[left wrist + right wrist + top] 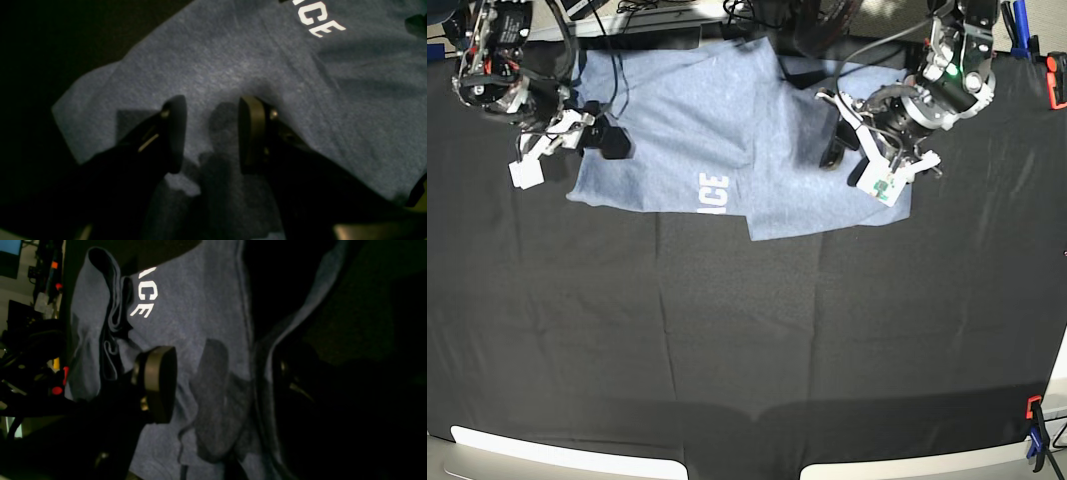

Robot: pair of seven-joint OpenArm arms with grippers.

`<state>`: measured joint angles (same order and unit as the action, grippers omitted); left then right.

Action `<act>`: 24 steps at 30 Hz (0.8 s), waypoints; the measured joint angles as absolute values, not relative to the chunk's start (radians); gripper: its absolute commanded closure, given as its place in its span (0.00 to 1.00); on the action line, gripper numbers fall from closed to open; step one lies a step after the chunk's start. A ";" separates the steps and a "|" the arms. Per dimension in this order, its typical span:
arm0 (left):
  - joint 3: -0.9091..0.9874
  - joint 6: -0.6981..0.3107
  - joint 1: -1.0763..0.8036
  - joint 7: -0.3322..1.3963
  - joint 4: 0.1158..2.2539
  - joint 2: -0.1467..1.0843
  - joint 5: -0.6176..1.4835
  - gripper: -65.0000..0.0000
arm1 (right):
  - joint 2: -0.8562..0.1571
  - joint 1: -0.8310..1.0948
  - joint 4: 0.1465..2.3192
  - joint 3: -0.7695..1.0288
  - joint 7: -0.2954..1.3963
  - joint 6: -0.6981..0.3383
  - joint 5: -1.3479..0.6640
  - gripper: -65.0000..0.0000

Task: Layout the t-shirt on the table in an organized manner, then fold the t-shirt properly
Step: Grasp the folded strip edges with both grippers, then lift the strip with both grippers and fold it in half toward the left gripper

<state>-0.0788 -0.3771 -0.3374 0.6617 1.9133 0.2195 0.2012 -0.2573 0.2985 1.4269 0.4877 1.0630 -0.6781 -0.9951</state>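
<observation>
The blue-grey t-shirt [727,120] lies rumpled at the far middle of the table [747,350], with part of its white lettering [712,192] showing. A folded flap overlaps its right half. My left gripper [213,133] hovers part open well above the shirt's cloth [233,66], nothing between its fingers; in the base view the left gripper [832,152] is over the shirt's right part. My right gripper [223,383] stands wide open astride the shirt's side edge [260,380], one finger [160,383] over the cloth and the other in shadow. From the base view, the right gripper [609,140] sits at the shirt's left edge.
Red and blue clamps [1056,82] grip the table's right edge, and another clamp [1034,432] sits at the near right corner. White tags [527,175] hang near both wrists. Cables and equipment [657,15] crowd the far edge behind the shirt.
</observation>
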 measured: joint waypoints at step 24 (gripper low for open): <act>0.325 -0.397 -0.449 0.627 1.913 0.324 0.279 0.65 | -0.012 0.307 2.125 0.411 1.161 -0.549 -0.811 1.00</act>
